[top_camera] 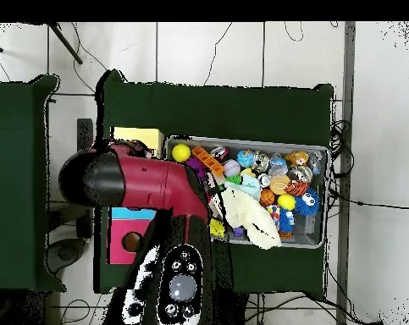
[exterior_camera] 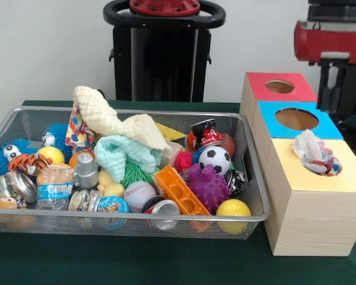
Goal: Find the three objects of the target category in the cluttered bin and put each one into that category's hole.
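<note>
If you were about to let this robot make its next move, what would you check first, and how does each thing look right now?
1. Yellow box: hole partly plugged by a crumpled plastic bag sticking out. Not ok.
2. Blue box: hole open. Ok.
3. Red box: hole open. Ok.
4. Wire bin: upright on the table, beside the boxes. Ok.
5. Cream cloth: draped over the pile, hiding things beneath. Not ok.
6. Robot's hand: the arm hangs over the boxes, and the hand can be seen, pointing down. Ok.
</note>
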You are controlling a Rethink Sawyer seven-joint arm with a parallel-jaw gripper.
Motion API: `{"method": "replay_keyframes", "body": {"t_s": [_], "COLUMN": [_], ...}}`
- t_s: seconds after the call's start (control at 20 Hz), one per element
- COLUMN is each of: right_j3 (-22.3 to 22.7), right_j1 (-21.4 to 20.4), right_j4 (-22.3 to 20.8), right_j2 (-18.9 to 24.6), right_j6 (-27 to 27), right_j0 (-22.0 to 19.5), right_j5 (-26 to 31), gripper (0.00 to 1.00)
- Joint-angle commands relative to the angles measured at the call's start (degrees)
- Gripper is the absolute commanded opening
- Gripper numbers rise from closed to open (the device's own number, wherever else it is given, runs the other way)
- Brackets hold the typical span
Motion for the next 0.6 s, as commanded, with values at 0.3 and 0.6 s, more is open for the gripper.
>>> {"method": "replay_keyframes", "body": {"t_s": [0.3, 0.6], "right_j3": [6.10, 8.00], "right_j1": [7.50, 7.16], "right_j4": [-2.08, -1.55], "right_j2": [1.31, 1.54], "right_j6": [8.41, 8.44], "right_j0": [-0.03, -0.09], "right_j5": [5.44, 6.69], "gripper": [0.00, 0.00]}}
